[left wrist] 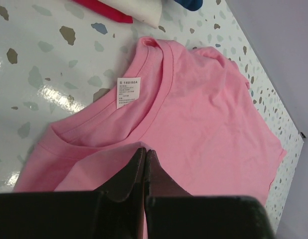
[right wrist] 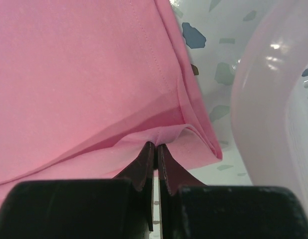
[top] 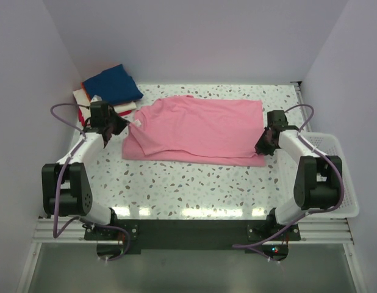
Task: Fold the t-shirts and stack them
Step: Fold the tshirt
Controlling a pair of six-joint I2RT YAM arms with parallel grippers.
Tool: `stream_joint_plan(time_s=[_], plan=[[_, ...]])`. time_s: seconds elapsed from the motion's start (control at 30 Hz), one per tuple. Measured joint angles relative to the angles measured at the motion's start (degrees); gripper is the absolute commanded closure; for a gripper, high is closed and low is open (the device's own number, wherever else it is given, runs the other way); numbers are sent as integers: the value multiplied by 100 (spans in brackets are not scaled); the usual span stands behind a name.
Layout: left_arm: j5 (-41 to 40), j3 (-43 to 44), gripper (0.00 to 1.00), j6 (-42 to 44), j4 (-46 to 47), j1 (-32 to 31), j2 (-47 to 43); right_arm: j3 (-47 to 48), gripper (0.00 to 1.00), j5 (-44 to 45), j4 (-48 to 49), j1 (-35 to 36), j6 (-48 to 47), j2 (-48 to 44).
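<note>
The pink t-shirt [top: 201,131], soft cotton, lies spread on the speckled table [top: 194,183]. Its ribbed collar and white size label [left wrist: 128,93] are just ahead of the left hand [top: 123,125], which pinches the fabric there. The right hand [top: 260,148] pinches the doubled hem corner beside the white mesh basket [top: 350,183].

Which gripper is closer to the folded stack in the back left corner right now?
Left. The left gripper pinches the pink shirt at its collar end, just in front of the folded stack. The right gripper pinches the hem at the opposite end, beside the basket.
</note>
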Motion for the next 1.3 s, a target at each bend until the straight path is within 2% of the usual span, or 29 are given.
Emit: stream_joint_plan(time_s=[0.5,1.3], plan=[[17,647,100,-7,17,-20,590,131,100,-306,192,-391,22,57],[282,1635,100,28,66,-31,1602,664,100,-590,374,-479,26,767]])
